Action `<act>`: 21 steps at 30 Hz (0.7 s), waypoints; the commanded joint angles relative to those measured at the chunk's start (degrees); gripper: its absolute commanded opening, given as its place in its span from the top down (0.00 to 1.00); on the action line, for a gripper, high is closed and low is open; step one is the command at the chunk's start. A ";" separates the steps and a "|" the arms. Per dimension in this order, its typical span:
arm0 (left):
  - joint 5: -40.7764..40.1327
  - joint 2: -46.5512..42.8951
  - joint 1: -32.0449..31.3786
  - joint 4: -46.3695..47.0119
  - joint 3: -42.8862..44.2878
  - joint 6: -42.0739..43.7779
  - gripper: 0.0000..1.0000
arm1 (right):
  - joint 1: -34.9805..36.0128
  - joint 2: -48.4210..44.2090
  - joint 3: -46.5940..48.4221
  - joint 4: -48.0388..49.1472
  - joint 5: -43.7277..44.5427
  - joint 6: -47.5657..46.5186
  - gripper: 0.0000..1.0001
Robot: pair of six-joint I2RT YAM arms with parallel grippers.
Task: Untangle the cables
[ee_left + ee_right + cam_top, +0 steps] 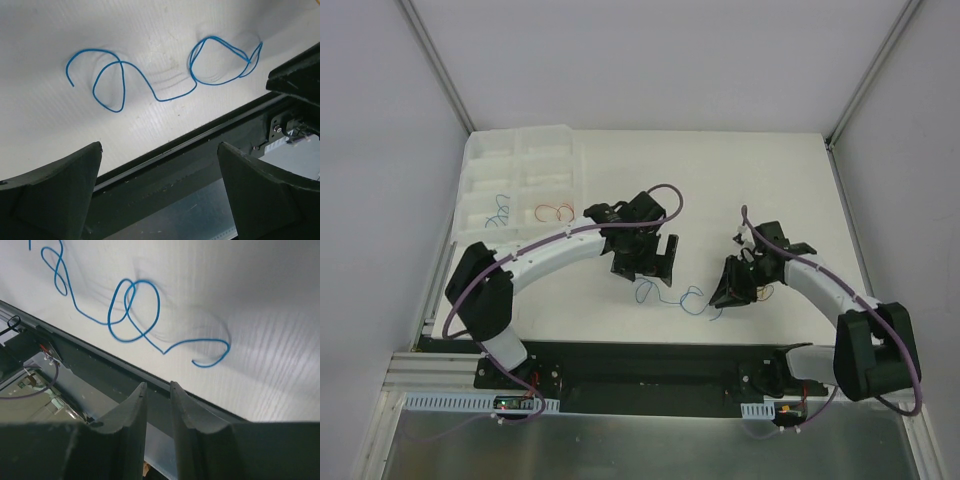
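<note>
One thin blue cable (692,298) lies loose on the white table between my two grippers, curled into a few loops. It also shows in the left wrist view (159,99) and in the right wrist view (163,353). My left gripper (645,262) hovers just behind its left end; its jaws (160,145) stand wide open and empty. My right gripper (730,290) sits just right of the cable; its fingers (158,384) are nearly together with a narrow slit, and nothing shows between them. A short blue cable (498,213) and a red-orange cable (556,212) lie in separate tray compartments.
A clear plastic compartment tray (520,150) stands at the table's back left. The black base rail (650,360) runs along the near table edge, close to the blue cable. White walls enclose the table on both sides.
</note>
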 commanded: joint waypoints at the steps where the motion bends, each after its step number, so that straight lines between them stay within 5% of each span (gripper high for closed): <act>1: 0.63 -1.39 1.75 4.22 -8.48 -3.77 0.01 | 1.18 6.50 -0.47 7.81 -2.01 3.04 0.74; 12: 13.73 7.05 1.66 29.10 -15.88 -3.78 0.03 | 8.57 17.76 2.69 15.99 -3.42 8.14 0.79; 21: 17.69 11.70 1.13 31.13 -12.90 -3.42 0.27 | 10.06 23.30 5.60 19.24 -5.35 11.04 0.90</act>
